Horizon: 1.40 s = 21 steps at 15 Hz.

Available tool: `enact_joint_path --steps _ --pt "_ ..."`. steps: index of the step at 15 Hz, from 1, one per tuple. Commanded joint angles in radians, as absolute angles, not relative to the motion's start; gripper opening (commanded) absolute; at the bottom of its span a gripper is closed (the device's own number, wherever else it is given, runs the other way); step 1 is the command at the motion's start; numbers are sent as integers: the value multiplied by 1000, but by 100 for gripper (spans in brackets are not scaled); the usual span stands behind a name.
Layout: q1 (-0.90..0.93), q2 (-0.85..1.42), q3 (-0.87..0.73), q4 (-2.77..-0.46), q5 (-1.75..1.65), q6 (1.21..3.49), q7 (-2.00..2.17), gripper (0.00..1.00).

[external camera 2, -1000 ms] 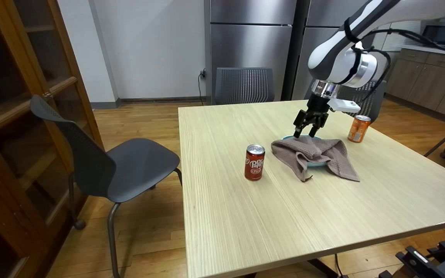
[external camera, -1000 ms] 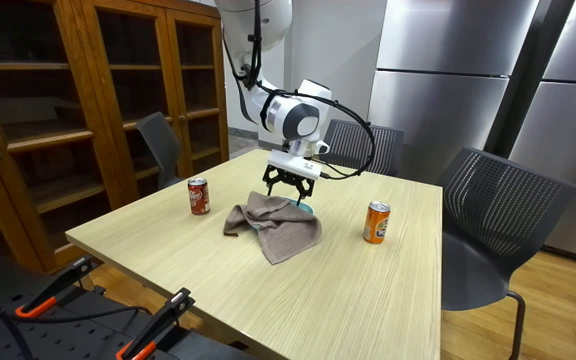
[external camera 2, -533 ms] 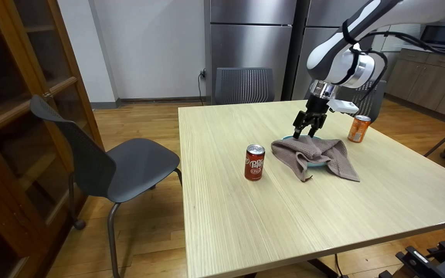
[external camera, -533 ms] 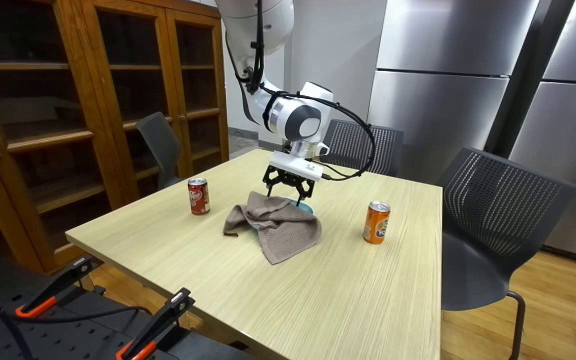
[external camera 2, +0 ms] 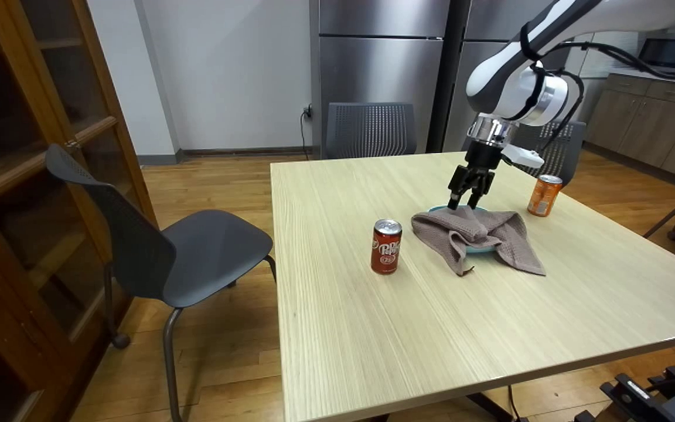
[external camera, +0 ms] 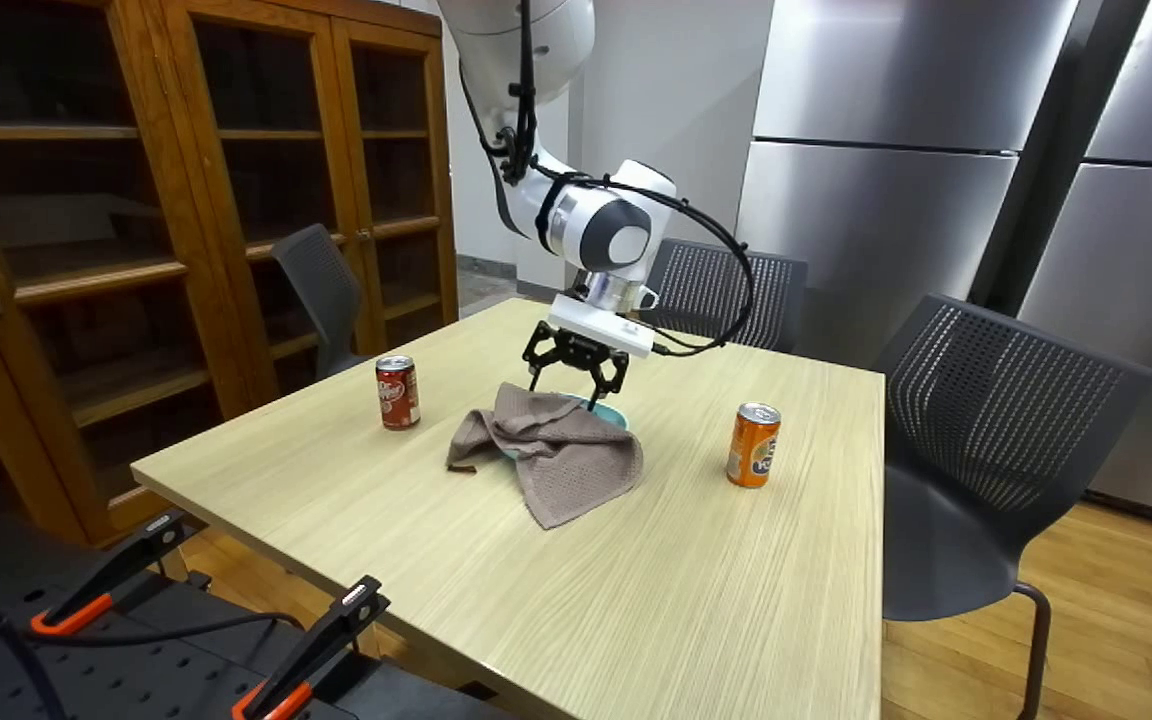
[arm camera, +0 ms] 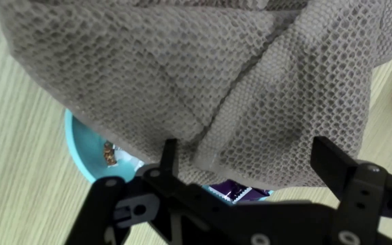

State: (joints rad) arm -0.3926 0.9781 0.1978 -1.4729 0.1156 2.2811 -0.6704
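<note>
My gripper (arm camera: 245,139) stands open over the far edge of a brown-grey waffle-weave towel (arm camera: 182,68), its fingers wide apart with nothing gripped between them. Underneath, the towel drapes across a light-blue bowl (arm camera: 69,132) and hides most of it. A purple wrapper (arm camera: 230,189) and a small brown piece (arm camera: 109,153) show inside the bowl past the towel's edge. In both exterior views the fingertips sit right at the bowl's uncovered rim (external camera: 614,414), beside the towel (external camera 2: 472,228). Whether they touch the cloth, I cannot tell.
A red Dr Pepper can (external camera: 397,393) and an orange Fanta can (external camera: 754,445) stand upright on either side of the bowl on the pale wooden table (external camera: 736,600). Dark chairs (external camera: 1006,420) surround the table. Black-and-orange clamps (external camera: 316,650) lie by its near edge.
The wrist has tilted slightly and shifted a little to the right in an exterior view, while the fingertips have barely moved. Towel, bowl and cans stay where they were.
</note>
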Motion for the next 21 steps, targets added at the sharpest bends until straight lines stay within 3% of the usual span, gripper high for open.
enact_joint_path --steps 1,21 --pt "-397 1001 197 -1395 151 2177 -738 100" --pt "-376 1070 182 -1286 177 2060 -757 100"
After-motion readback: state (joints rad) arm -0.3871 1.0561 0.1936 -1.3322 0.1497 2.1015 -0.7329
